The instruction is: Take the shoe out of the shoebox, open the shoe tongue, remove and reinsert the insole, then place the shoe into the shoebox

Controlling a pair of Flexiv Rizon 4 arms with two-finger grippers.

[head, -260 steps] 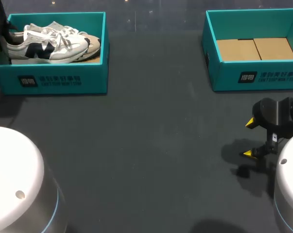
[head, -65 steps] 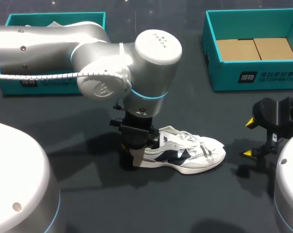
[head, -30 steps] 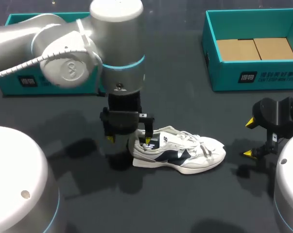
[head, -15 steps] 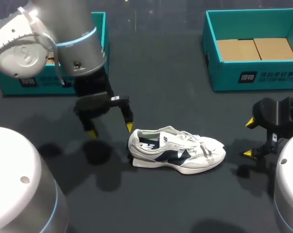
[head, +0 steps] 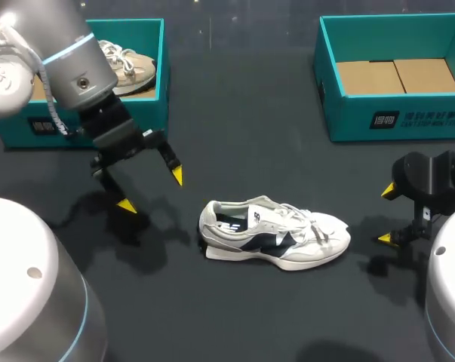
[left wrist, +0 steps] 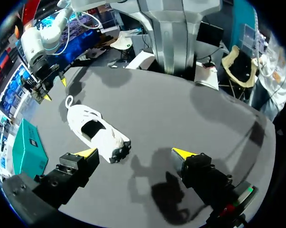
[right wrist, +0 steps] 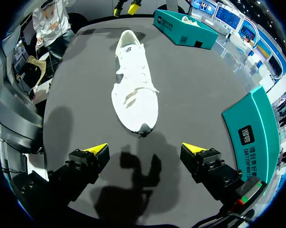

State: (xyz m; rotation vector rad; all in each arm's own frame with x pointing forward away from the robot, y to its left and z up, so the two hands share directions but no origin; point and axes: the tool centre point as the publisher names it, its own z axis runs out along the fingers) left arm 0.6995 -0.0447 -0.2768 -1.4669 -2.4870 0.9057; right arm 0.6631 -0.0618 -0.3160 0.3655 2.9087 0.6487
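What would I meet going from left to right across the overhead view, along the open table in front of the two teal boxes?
left gripper, open → white shoe lying on its sole → right gripper, open

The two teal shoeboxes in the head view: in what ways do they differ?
The left shoebox holds a beige shoe; the right shoebox shows only a brown cardboard floor. The left arm covers part of the left shoebox; nothing covers the right shoebox. Both are teal, open-topped, with dark print in front.
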